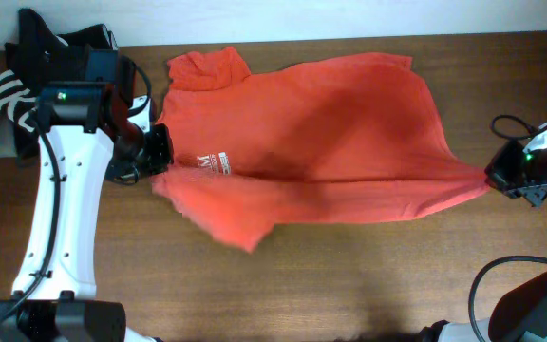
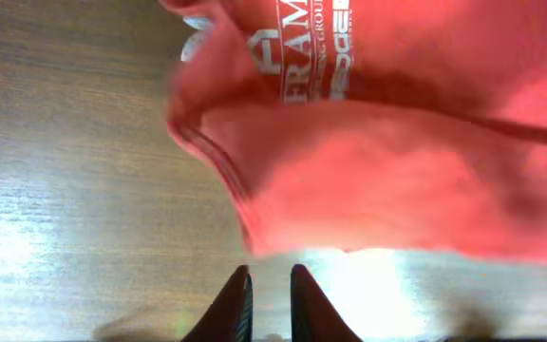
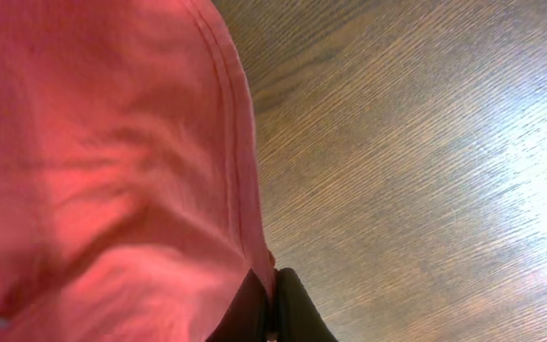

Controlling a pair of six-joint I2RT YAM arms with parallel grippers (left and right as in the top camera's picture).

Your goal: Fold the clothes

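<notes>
Red-orange across the whole T-shirt point(image 1: 349, 133), darker in the shadowed folds, with a stitched hem of the same colour next to the right end effector point(image 3: 272, 296). White printed lettering point(image 1: 215, 163) just beside the left end effector point(image 2: 271, 285). Black on the fingers of both. Dark brown with fine straight wood grain on the counter point(image 1: 349, 275), paler in the glare beneath the left end effector. Black-and-white stripes on a cloth point(image 1: 8, 95) behind the left end effector. White on the arm link point(image 1: 65, 218), with a small green light point(image 1: 62, 95).

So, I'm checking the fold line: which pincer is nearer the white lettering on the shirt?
Left. The left pincer sits just beside the white lettering at the edge of the T-shirt; the right pincer pinches the far hem.
</notes>
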